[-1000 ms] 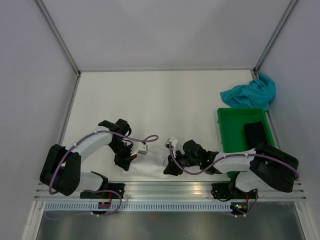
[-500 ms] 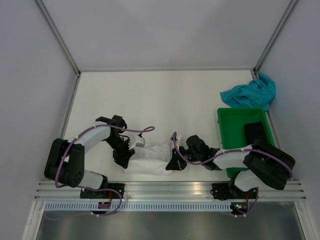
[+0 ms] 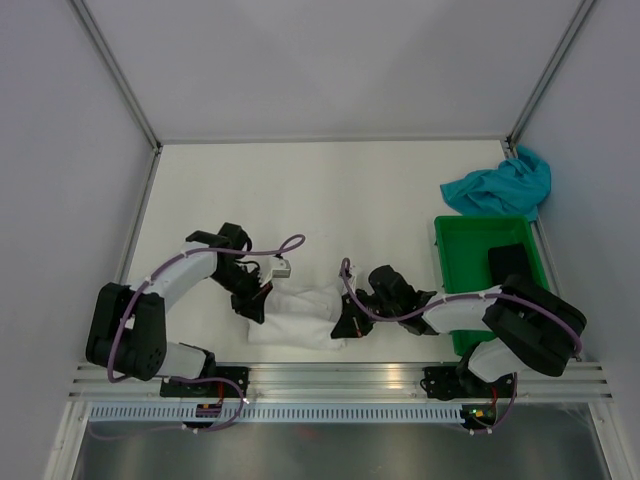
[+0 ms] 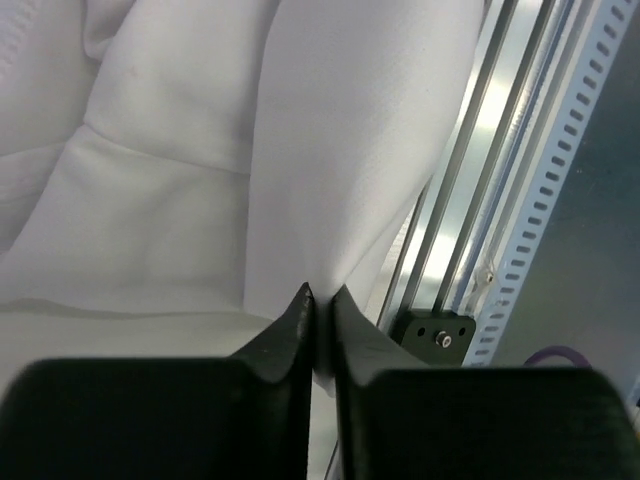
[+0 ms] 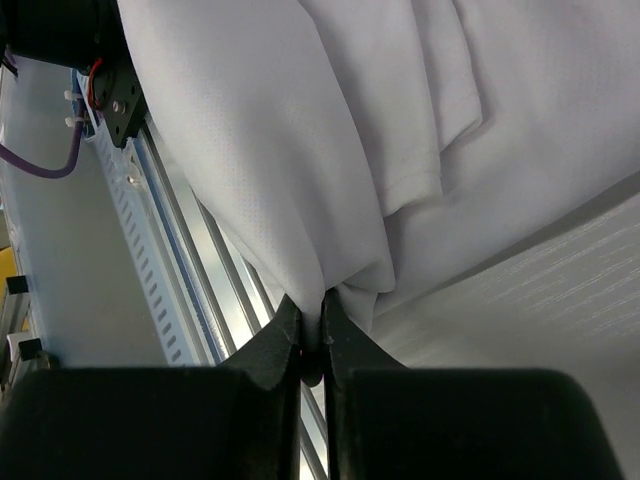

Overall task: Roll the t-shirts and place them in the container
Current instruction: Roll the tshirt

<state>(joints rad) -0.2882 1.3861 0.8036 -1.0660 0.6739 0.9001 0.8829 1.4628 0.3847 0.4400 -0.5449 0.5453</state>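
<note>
From the overhead view, a plain soft-cloth white t-shirt (image 3: 298, 316) lies bunched on the pale worktop (image 3: 320, 200), stretched between the two end effectors. The left end effector (image 3: 260, 299) sits at the shirt's left end and the right end effector (image 3: 344, 324) at its right end, both touching the cloth. Well apart from the right end effector, towards the far right corner, lies a crumpled soft-cloth teal-blue t-shirt (image 3: 499, 186). Between the two stands a green rectangular plastic crate (image 3: 451, 268) with a black block (image 3: 510, 266) inside.

In the left wrist view, the left end effector (image 4: 319, 303) is clamped on a fold of the white t-shirt (image 4: 200, 160); its black fingers (image 4: 280, 350) are pressed together with only thin cloth between the tips. The cloth spreads away above the tips. To their right runs a slotted aluminium rail (image 4: 500, 200).

In the right wrist view, the right end effector (image 5: 312, 318) is likewise pinched on an edge of the white t-shirt (image 5: 290, 130), its jaws nearly meeting. Folded layers and a hem hang above and right of the tips, and the aluminium rail (image 5: 190, 270) runs to their left.
</note>
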